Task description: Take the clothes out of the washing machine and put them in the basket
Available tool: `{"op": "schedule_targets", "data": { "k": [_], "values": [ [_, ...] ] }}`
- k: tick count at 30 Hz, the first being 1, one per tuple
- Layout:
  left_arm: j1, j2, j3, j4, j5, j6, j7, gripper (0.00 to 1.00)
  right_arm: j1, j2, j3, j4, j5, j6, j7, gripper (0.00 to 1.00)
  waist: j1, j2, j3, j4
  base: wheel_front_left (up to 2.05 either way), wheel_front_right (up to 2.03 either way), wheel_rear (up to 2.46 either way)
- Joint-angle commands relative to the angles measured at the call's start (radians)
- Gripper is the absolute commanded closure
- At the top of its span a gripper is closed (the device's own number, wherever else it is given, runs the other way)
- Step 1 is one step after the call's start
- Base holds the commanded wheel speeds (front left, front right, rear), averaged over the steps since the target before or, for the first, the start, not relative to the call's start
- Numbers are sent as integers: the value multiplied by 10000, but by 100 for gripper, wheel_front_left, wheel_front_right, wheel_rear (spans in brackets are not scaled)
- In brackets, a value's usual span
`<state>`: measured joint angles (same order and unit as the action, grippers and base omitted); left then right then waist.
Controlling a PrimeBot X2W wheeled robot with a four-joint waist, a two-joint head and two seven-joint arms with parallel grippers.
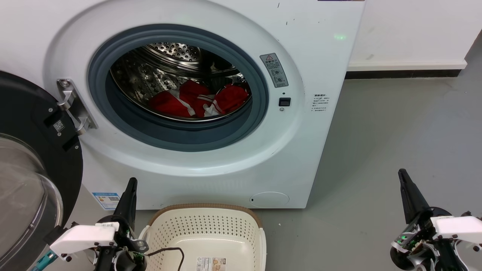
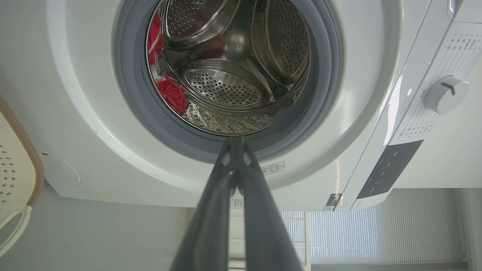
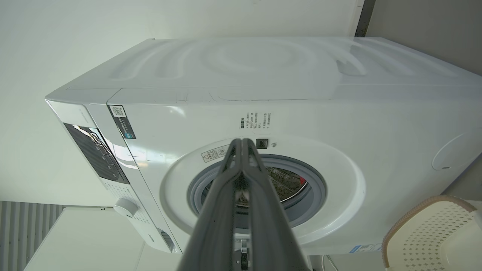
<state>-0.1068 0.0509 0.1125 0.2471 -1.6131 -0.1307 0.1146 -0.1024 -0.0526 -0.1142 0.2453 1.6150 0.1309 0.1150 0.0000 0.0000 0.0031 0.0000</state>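
Observation:
The white washing machine (image 1: pixel 308 124) stands with its black-rimmed glass door (image 1: pixel 26 177) swung open to the left. Red clothes (image 1: pixel 199 99) with white trim lie at the bottom of the steel drum; the left wrist view shows them (image 2: pixel 171 94) at the drum's left side. The cream basket (image 1: pixel 205 235) with a brown rim sits empty on the floor in front of the machine. My left gripper (image 1: pixel 131 181) is shut and empty, just left of the basket. My right gripper (image 1: pixel 402 173) is shut and empty, well above the floor to the machine's right.
Grey floor (image 1: pixel 395 131) spreads to the right of the machine up to a white wall with a dark skirting (image 1: pixel 403 73). A black cable (image 1: pixel 169 251) hangs over the basket's near left rim. The open door takes up the space at the far left.

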Motion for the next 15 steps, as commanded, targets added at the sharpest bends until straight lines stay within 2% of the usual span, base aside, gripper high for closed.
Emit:
{"op": "schedule_targets", "data": {
  "k": [1,15],
  "values": [
    [-60,-16,29,-10,1,-18,20,100,-125,37,4,14,-44,-2,1,100,0,0,0,0,0,0,0],
    [-60,-16,29,-10,1,-18,20,100,-126,37,4,14,-44,-3,1,100,0,0,0,0,0,0,0]
  ]
}}
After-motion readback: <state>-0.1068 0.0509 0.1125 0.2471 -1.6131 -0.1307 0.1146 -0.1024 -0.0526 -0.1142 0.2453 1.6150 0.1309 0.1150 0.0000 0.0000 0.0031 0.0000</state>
